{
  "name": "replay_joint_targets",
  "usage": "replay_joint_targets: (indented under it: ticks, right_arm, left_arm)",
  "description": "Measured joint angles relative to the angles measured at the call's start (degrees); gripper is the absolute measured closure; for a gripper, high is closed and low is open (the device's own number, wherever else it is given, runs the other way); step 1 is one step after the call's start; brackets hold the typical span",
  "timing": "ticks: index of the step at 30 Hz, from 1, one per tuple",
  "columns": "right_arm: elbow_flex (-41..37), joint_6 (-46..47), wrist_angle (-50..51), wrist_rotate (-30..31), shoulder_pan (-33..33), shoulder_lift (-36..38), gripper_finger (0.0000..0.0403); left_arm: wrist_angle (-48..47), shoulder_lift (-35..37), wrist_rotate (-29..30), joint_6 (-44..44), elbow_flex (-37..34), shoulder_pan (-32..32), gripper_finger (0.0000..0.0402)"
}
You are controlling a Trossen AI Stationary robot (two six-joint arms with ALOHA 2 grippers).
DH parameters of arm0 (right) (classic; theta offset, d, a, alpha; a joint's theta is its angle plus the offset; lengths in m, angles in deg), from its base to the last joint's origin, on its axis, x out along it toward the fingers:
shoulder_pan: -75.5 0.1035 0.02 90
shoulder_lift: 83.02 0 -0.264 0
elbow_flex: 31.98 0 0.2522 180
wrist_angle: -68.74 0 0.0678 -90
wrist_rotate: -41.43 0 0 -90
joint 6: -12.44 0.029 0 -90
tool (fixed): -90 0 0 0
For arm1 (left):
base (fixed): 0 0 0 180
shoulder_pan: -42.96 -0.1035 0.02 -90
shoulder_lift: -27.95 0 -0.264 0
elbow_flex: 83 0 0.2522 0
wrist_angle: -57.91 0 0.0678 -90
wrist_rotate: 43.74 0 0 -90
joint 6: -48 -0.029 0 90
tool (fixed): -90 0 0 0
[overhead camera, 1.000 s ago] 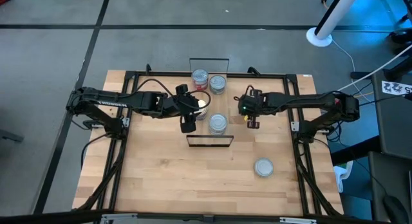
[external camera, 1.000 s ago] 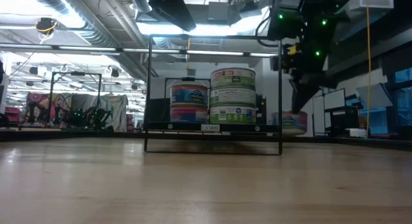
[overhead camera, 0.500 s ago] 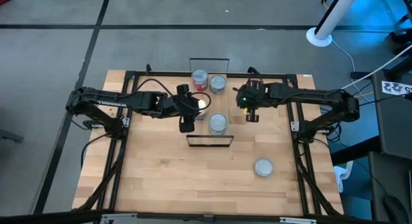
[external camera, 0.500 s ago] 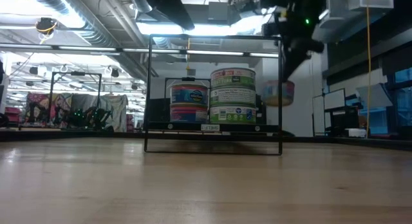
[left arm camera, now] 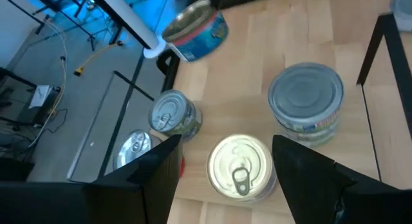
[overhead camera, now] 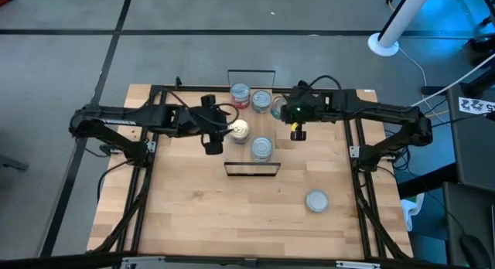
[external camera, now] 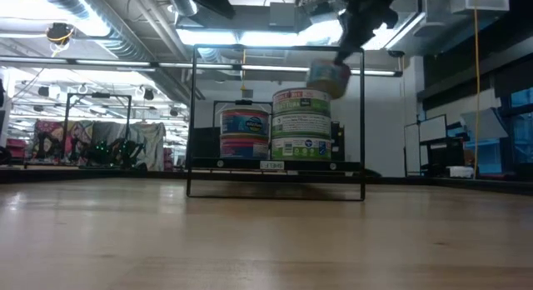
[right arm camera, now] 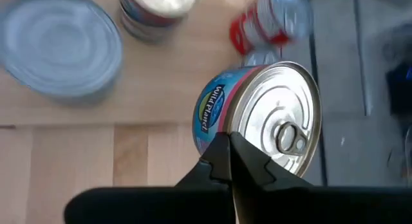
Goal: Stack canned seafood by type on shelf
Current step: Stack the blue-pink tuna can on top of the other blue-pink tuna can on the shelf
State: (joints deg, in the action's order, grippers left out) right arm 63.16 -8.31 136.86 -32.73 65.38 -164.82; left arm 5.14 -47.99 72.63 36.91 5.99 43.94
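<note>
Silver-topped and tilted, the blue-and-pink tin [right arm camera: 257, 121] hangs from the right gripper [right arm camera: 225, 139]. Its jaws are clenched on just the rim, beside the pull ring. That thin pinch looks like your main risk. The tin could swing or slip out as you carry it, and from the low view it hangs above the shelf [external camera: 250, 166], over its right end. A drop there would likely land on the green-labelled stack [external camera: 301, 123] and knock it over.

A crooked set-down is the second risk. If the tin meets a stack while tipped like this, it may slide off instead of seating flat. So level it first, and match it to the blue-labelled stack [external camera: 245, 132] toward the shelf's middle, which looks like its type.

The red-labelled tin [overhead camera: 240, 93] and a grey-sided one [overhead camera: 261, 100] crowd the shelf's far end, just beside the gripper. A gold-topped tin [overhead camera: 240, 129] and a silver-topped stack [overhead camera: 262, 148] fill the rest. The left gripper [overhead camera: 210, 144] waits on the shelf's left side near the gold-topped tin, jaws released and holding nothing. Well off the shelf, a lone tin [overhead camera: 316, 200] sits on the table [overhead camera: 201, 215], not yet shelved.
</note>
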Motion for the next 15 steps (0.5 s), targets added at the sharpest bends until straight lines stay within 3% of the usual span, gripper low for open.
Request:
replay_joint_targets:
  ticks: [15]
  right_arm:
    - [0.2,-16.4,-18.1,0.0,10.4,-5.9,0.0403]
  left_arm:
    - [-1.2,4.3,0.0,1.9,0.0,0.0,0.0164]
